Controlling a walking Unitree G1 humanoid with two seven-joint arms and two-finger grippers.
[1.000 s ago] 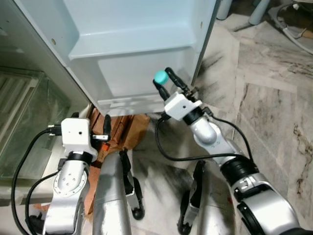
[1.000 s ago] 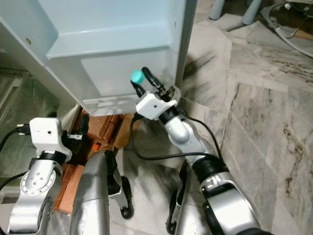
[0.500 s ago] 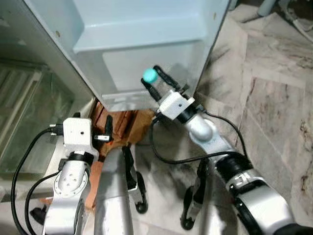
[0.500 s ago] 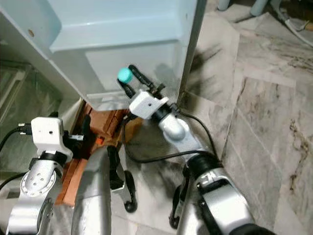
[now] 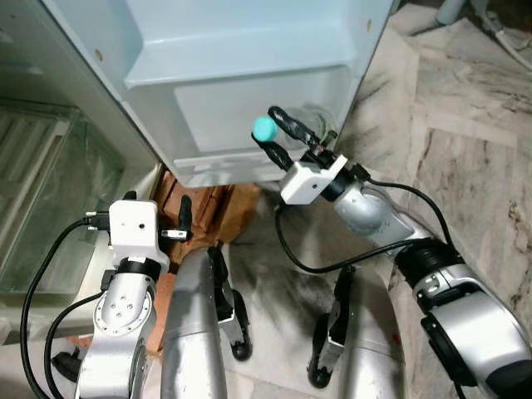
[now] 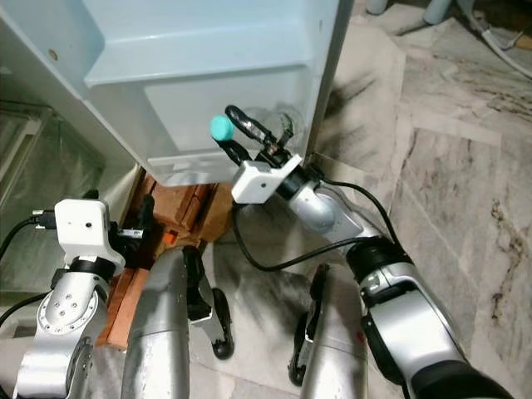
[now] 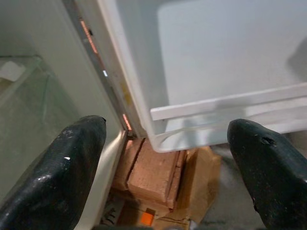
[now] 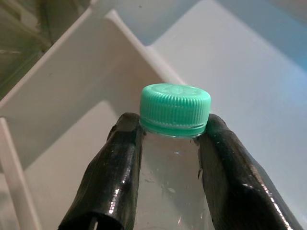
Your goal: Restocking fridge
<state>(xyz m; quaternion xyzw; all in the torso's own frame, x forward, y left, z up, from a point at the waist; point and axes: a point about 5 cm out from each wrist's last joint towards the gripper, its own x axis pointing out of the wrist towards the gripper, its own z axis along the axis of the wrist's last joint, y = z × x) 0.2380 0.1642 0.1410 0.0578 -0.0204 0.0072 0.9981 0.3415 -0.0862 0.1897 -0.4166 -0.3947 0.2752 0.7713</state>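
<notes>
My right gripper (image 5: 271, 129) is shut on the neck of a clear plastic bottle (image 6: 281, 121) with a teal cap (image 5: 263, 128). It holds the bottle tilted, close against the lower bin (image 5: 218, 170) of the open fridge door (image 5: 241, 62). In the right wrist view both black fingers (image 8: 115, 167) clamp the bottle (image 8: 170, 167) just under the cap (image 8: 175, 106), with the white door shelves behind. My left gripper (image 7: 165, 127) is open and empty, held low near the fridge's bottom corner.
The fridge's inside with a glass shelf (image 5: 50, 183) lies at the left. Red bricks (image 7: 153, 175) and cardboard sit under the fridge's corner. Marble floor (image 5: 465, 150) spreads to the right. My own legs (image 5: 195, 332) stand below.
The view shifted as the camera moved. My right gripper, still shut on the bottle, has edged right along the door's lower bin and its wrist has turned. The left arm has stayed put.
</notes>
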